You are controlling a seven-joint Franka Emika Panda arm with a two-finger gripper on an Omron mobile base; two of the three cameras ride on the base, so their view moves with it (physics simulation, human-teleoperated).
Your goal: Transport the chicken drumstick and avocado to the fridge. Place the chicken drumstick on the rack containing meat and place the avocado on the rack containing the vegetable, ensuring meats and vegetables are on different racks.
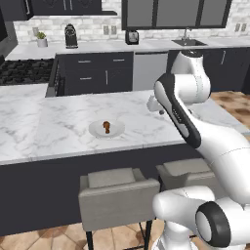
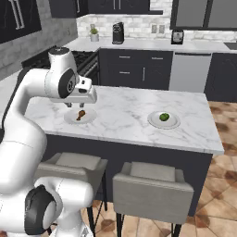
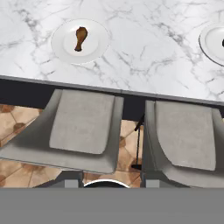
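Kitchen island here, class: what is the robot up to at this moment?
Nothing is being held yet. The chicken drumstick lies on a white plate on the marble island; the avocado sits on a second plate further along. The arm's hand hangs to the right of the drumstick's plate. Two grey stools stand in front.

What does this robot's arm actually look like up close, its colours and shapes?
The arm is built of glossy white, rounded tube-like segments joined by dark grey, almost black bands and round joint caps. It ends in a small white boxy hand with the gripper. No cables show.
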